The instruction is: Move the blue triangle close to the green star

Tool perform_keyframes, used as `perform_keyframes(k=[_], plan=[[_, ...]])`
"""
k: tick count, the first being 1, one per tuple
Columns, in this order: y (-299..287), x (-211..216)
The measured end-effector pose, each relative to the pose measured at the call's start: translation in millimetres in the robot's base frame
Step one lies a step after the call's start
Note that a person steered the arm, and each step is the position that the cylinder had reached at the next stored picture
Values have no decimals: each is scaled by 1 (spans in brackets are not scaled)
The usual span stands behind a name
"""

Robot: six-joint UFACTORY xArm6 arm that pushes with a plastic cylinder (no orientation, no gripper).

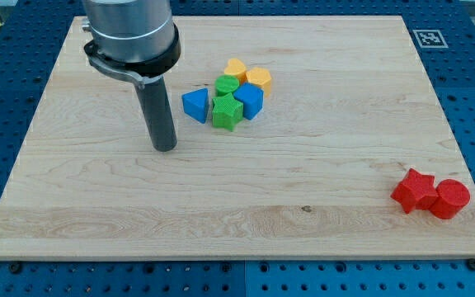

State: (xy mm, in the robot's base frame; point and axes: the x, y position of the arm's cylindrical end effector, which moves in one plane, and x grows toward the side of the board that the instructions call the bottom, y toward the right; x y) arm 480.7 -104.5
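Near the middle-left of the wooden board [320, 173] we see my tip [165, 148], the lower end of the straight dark rod, resting on the wood. We carry no pincer, so it has no open or closed state to tell; only this rod. The upper part of the arm [130, 33] is a grey cylinder with a dark ring, and it is cut off by the view's top, so we cannot see how it continues.

From my tip, the blue triangle [195, 105] lies at about 1 o'clock, near but apart from it. Just beside the triangle, at its 3 o'clock, stands the green star [226, 112]; the two look almost touching, but we cannot tell if there is a small gap.

The star belongs to a tight cluster. A blue block [249, 101] is pressed at its 2 o'clock; its exact shape is hard to make out. A green round block [227, 86] sits at the star's 12 o'clock and is partly hidden by it. Behind them are two yellow blocks [236, 68] [259, 78], whose shapes we cannot read well.

Far from my tip, at about 4 o'clock near the board's edge, a red star [413, 190] touches a red cylinder [450, 199].

A blue perforated table [7, 107] surrounds the board, and a black and white marker [427, 38] sits at the board's corner, at 2 o'clock.
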Motion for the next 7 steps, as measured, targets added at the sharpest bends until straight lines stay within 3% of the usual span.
perform_keyframes(k=[5, 7], plan=[[40, 46], [92, 49]])
